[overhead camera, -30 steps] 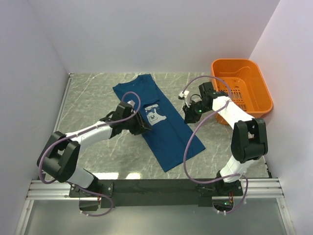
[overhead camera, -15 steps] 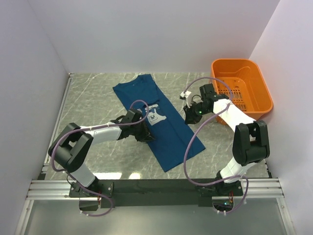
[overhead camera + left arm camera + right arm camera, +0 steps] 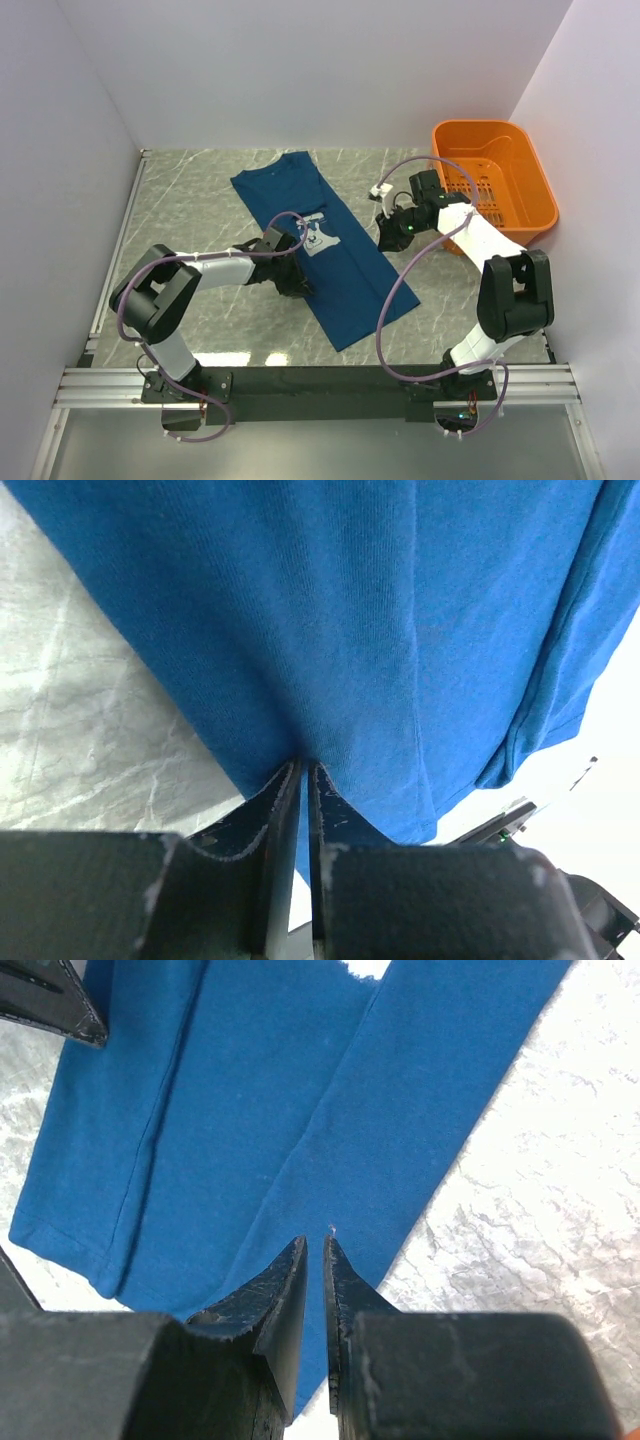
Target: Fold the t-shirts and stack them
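Note:
The dark teal-blue t-shirt (image 3: 345, 275) lies on the grey marble table, folded lengthwise into a long strip that runs from far left to near right. Its pale print (image 3: 316, 236) faces up near the middle. My left gripper (image 3: 297, 283) is low at the strip's left edge. In the left wrist view it (image 3: 303, 763) is shut on the blue cloth (image 3: 350, 610), which puckers at the fingertips. My right gripper (image 3: 388, 238) is at the strip's right edge. In the right wrist view it (image 3: 313, 1240) is shut with nothing in it, well above the cloth (image 3: 300, 1110).
An orange plastic basket (image 3: 540, 178) stands at the far right, just behind the right arm. White walls close the table on the left, back and right. A black rail with the arm bases runs along the near edge.
My left gripper has slid along the shirt's left edge, nearer and to the right, and its arm now lies lower. The right gripper has barely moved.

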Motion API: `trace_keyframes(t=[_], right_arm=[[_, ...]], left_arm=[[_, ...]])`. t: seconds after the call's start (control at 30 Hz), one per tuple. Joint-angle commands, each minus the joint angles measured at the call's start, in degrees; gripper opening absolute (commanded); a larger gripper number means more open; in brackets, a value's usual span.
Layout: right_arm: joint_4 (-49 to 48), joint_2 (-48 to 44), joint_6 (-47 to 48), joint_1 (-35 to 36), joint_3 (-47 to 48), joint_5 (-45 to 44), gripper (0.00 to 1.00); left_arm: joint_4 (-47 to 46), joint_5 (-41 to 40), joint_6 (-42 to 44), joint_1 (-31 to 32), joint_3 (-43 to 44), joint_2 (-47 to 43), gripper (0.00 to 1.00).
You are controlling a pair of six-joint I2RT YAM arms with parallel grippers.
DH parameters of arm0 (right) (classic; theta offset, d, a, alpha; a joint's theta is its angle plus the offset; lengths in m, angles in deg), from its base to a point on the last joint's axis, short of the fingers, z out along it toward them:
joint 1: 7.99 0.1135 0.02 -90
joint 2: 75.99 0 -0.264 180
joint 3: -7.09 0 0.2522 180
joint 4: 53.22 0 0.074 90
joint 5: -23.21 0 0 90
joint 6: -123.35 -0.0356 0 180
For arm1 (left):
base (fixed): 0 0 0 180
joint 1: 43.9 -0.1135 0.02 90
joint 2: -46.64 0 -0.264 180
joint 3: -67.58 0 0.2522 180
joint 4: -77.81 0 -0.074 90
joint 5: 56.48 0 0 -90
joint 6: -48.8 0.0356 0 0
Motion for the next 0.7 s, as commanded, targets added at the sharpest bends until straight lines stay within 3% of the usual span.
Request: trace_keyframes(t=[0.0, 0.67], right_arm=[[-1.2, -2.8, -0.6, 0.2, -0.5, 0.2, 0.19], [-0.9, -2.8, 0.2, 0.7, -1.1, 1.2, 0.20]], left_arm=[[5.2, -2.9, 2.1, 0.3, 0.6, 0.4, 0.14], [10.9, -4.1, 7.6, -8.7, -8.3, -11.1, 0.13]])
